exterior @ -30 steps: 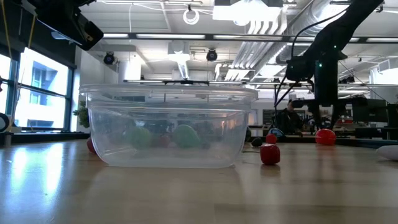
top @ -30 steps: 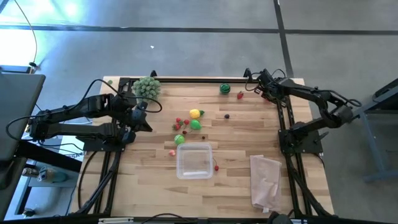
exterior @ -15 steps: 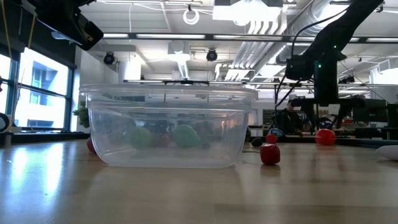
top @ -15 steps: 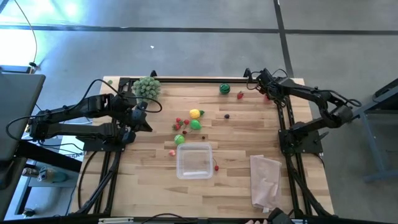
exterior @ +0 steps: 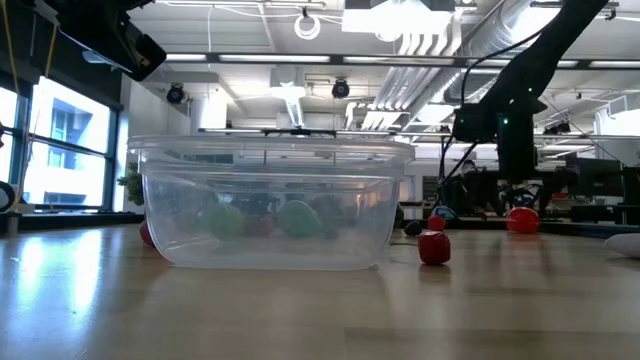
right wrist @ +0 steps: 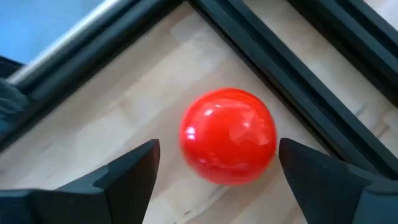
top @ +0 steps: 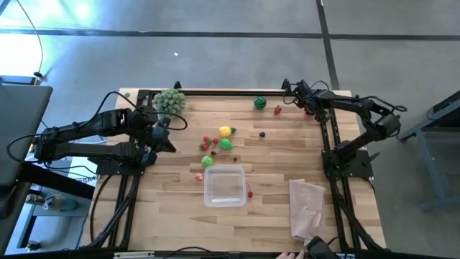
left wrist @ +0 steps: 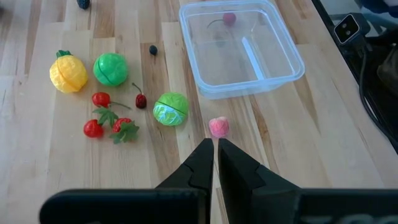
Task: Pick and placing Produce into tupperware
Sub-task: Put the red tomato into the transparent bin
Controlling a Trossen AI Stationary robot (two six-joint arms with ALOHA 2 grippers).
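The tupperware [top: 225,185] stands open near the table's middle, with nothing inside it that I can see. Produce lies scattered beyond it: a yellow fruit [top: 226,132], two green pieces [top: 226,144] [top: 208,161], small red ones [left wrist: 93,127], a striped green ball [top: 259,103] and a strawberry [top: 278,109]. At the far right corner a red ball [right wrist: 228,135] [exterior: 522,220] rests on the wood. My right gripper [right wrist: 219,149] stands open over it, one finger on either side, not touching. My left gripper [left wrist: 214,149] hovers shut above the table's left part.
Black frame rails [right wrist: 280,56] run close behind the red ball. A grey-green bushy ball [top: 169,101] sits at the far left and a pale bag [top: 307,208] lies at the near right. A small red piece [exterior: 433,247] lies by the tupperware's right side.
My right gripper has come down toward the red ball, rolling a little at the wrist, and its fingers have spread apart. The ball and the other produce have stayed where they were.
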